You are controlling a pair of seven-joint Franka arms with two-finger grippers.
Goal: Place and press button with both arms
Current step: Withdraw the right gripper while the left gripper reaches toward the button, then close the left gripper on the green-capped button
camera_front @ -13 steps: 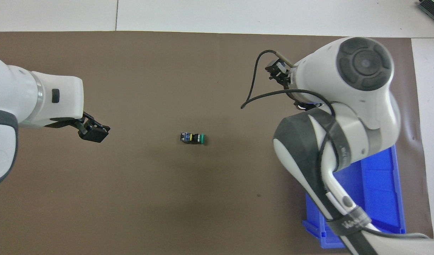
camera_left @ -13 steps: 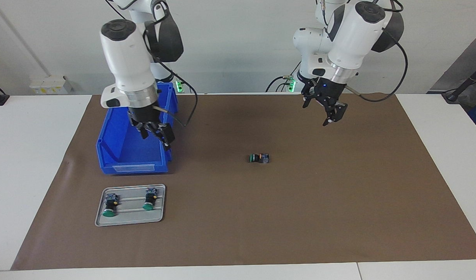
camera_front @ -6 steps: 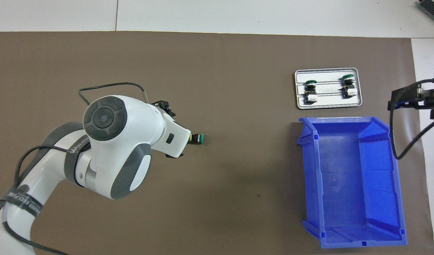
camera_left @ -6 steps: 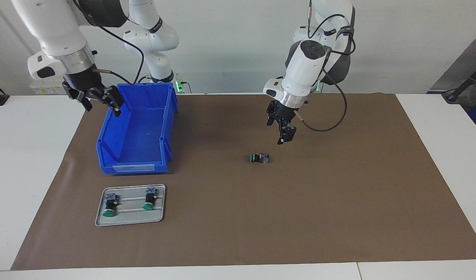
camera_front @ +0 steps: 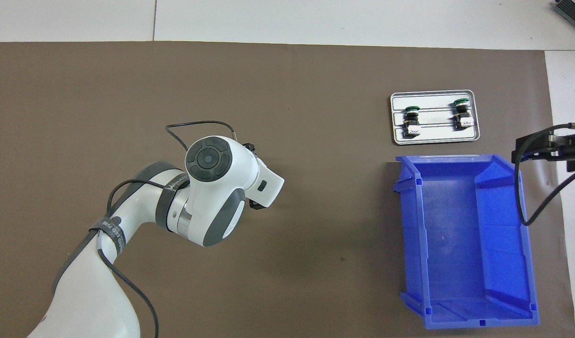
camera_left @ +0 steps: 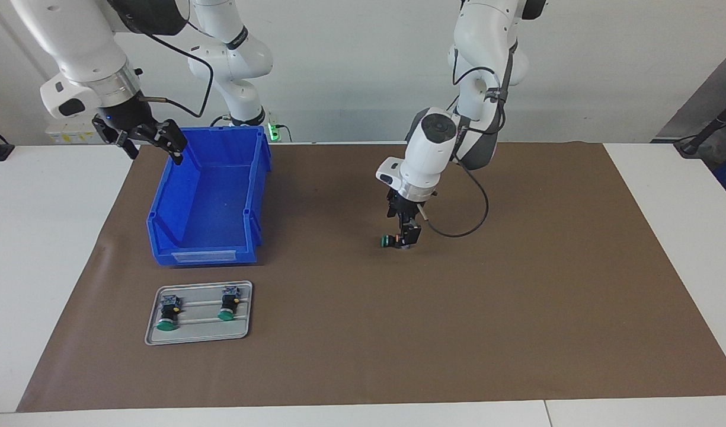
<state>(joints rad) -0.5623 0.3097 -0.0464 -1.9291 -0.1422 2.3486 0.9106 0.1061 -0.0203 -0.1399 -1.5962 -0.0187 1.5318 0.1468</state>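
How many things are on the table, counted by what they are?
Green buttons: 3 (one loose on the brown mat, two on the tray)
Blue bin: 1
Metal tray: 1
Total: 5

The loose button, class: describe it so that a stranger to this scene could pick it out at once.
Start at the brown mat and find its middle, where the left gripper has come down. The button lies there on its side under that gripper. The other two buttons sit on a metal tray; this one lies alone on the mat.
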